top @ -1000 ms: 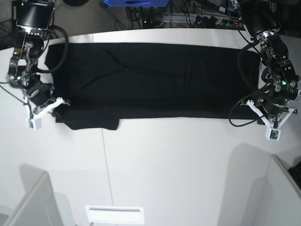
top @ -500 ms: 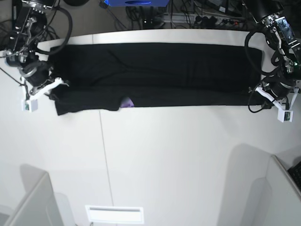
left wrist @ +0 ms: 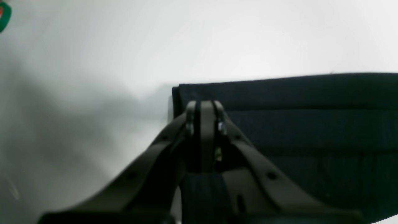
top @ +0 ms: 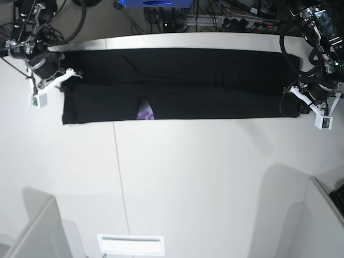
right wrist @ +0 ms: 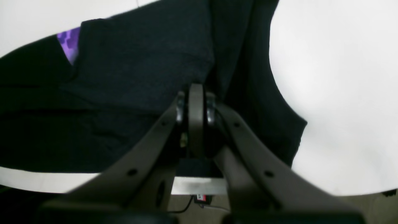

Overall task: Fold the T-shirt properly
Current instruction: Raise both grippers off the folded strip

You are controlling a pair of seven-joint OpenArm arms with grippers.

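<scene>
My left gripper (left wrist: 203,107) was pinched together on the T-shirt (top: 177,83), its jaws closed flat against each other with dark cloth caught between them at the tips. In the left wrist view the shirt's squared corner lay just past my fingertips, its layered edges stacked in bands running off to the right over the white table (left wrist: 217,37). In the base view that gripper (top: 301,105) sat at the shirt's right end, at the near corner.

My right gripper (right wrist: 196,93) was likewise clamped on the shirt, jaws together, black fabric bunched around and under the tips. Beyond them the cloth spread away in soft folds, and a small patch of purple print (right wrist: 70,43) peeked out at a raised flap. In the base view this gripper (top: 56,80) was at the shirt's left end.

Between my two arms the shirt lay stretched as a long black band across the far part of the table (top: 188,183), folded lengthwise, with the purple print (top: 144,113) showing at its near edge, left of the middle. Cables and equipment crowded the floor beyond the table's far rim.
</scene>
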